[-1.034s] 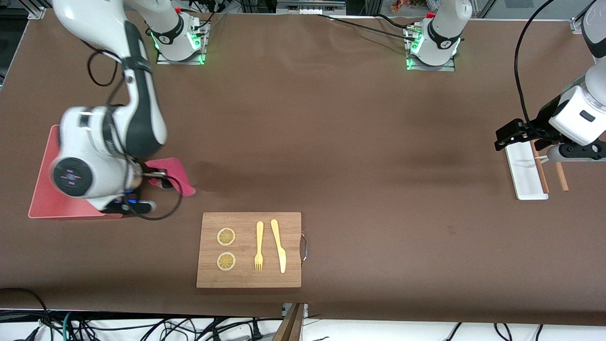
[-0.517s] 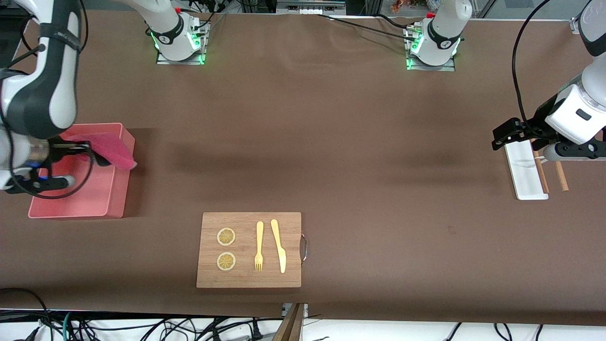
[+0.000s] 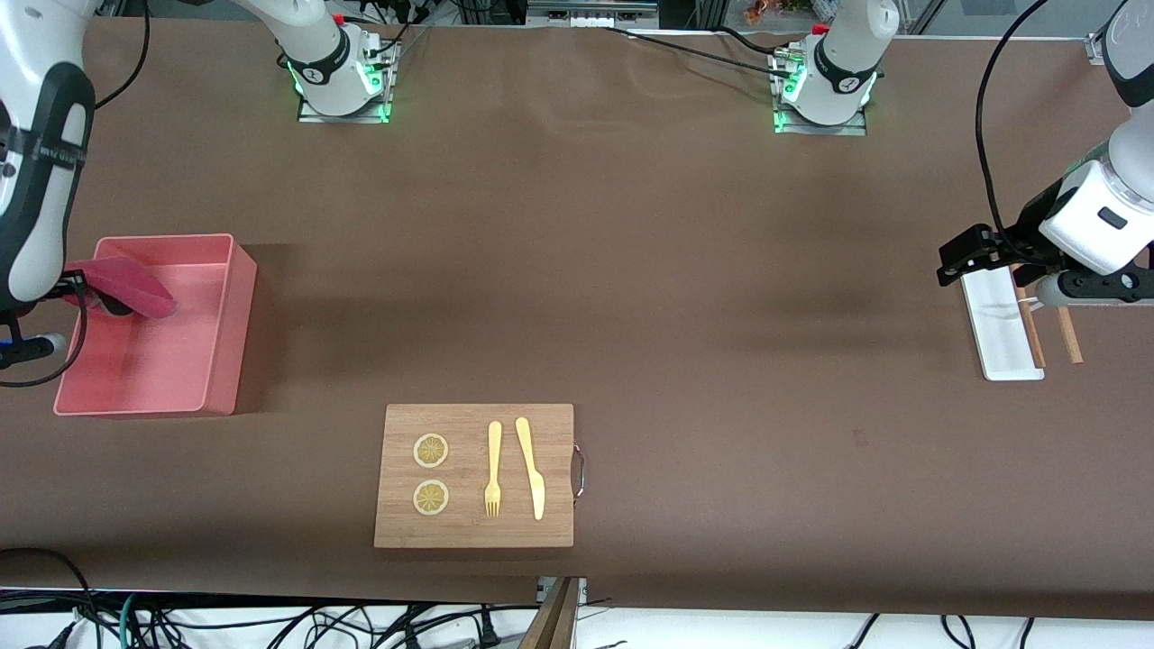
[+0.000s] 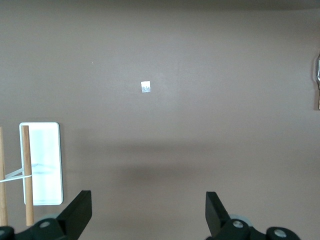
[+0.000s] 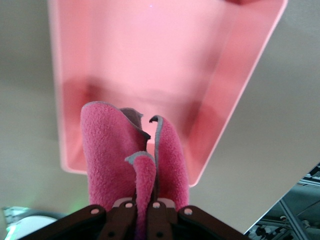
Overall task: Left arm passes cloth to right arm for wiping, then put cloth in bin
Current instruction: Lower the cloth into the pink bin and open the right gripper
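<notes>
We note the right tool [image 5: 142,212] is visible near the front view's left edge; its wrist view shows it too, the fingers clamped on the cloth [image 3: 126,284] and largely covered by its folds. The cloth in turn hides part of the bin [image 3: 236,297] floor. The left arm's body covers part of the white tray [image 3: 1001,338] and sticks.

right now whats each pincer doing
Left pincer: open, holding nothing, over bare table beside the white tray.
Right pincer: shut on the cloth, over the bin.
</notes>
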`<state>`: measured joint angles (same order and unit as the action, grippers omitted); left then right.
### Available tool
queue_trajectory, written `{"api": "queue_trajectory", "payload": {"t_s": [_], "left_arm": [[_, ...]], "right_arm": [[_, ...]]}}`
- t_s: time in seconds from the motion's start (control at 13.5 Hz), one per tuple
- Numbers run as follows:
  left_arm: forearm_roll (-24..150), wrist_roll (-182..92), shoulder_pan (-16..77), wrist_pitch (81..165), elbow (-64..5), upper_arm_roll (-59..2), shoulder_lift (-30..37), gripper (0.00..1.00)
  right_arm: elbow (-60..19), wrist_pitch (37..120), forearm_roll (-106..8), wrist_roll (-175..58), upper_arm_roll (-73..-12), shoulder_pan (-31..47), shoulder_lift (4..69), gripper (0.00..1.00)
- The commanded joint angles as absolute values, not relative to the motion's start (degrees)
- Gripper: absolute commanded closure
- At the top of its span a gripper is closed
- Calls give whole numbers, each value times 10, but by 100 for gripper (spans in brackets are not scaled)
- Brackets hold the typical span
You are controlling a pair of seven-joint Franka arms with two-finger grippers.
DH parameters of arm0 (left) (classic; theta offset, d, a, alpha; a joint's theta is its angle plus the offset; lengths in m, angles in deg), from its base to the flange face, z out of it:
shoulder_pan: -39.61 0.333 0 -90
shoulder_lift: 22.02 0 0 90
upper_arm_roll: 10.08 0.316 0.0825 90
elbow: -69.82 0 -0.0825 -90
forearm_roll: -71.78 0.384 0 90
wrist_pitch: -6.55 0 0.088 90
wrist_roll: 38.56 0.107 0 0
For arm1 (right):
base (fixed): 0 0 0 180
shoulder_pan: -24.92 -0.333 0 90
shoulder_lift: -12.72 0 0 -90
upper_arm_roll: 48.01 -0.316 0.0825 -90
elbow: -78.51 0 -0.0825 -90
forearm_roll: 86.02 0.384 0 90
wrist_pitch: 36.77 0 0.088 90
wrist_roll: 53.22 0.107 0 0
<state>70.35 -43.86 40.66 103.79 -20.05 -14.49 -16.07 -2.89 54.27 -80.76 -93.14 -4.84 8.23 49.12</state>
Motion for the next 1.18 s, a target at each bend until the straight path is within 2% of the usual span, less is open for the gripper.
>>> {"api": "queue_trajectory", "payload": {"t_s": [0.0, 0.22, 0.3, 0.37, 0.44, 1.11], "left_arm": [[725, -434, 405, 1028, -182, -145, -152, 0], [725, -434, 405, 1028, -182, -145, -152, 0], [725, -434, 405, 1028, -182, -145, -152, 0], [725, -434, 405, 1028, -182, -145, -152, 0], [725, -434, 404, 1028, -182, -145, -152, 0], [725, -434, 405, 1028, -179, -145, -152, 0]], "right_arm": [[-54, 584, -803, -941, -63, 82, 510, 100], [-63, 603, -752, -940, -63, 83, 538, 100], [-63, 610, -739, -940, -63, 84, 545, 94], [-63, 619, -734, -938, -63, 84, 551, 39], [-62, 624, -731, -938, -63, 84, 555, 0], [-31, 611, -704, -935, -60, 86, 530, 0]]}}
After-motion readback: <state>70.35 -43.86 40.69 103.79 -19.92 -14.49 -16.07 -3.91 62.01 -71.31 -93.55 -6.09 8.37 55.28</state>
